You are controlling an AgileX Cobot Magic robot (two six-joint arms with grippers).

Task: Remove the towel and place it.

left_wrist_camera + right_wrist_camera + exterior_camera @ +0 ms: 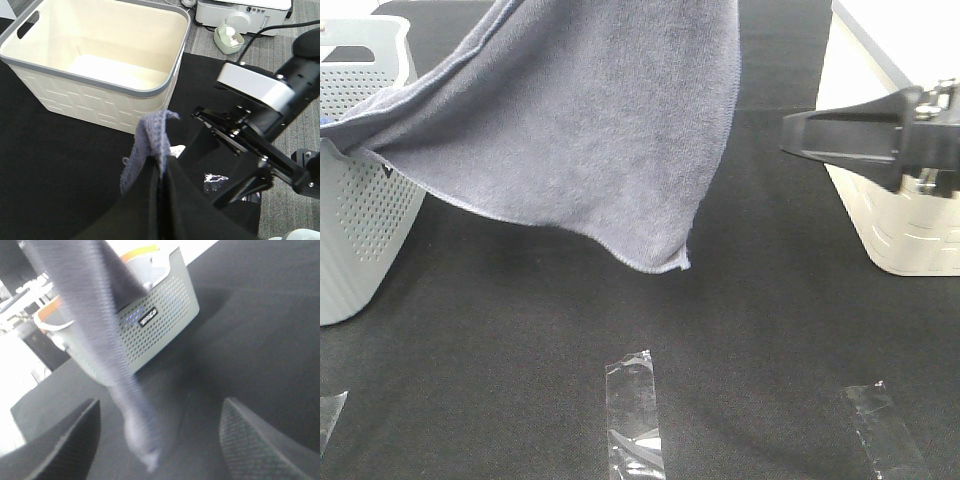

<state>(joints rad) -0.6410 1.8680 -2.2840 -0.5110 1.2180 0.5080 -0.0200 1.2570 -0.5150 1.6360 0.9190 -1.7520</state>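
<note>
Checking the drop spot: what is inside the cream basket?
The cream basket shows only bare floor and walls; the strip behind its near wall is hidden.

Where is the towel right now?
In the high view the towel hangs upper left of centre, pinched by the left gripper, one end draped over the grey basket rim at far left.

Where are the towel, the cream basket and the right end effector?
towel (pixel 590 110), exterior high view, middle of the hanging cloth.
cream basket (pixel 85 102), left wrist view, its outer wall.
right end effector (pixel 795 132), exterior high view, between its fingertips.
</note>
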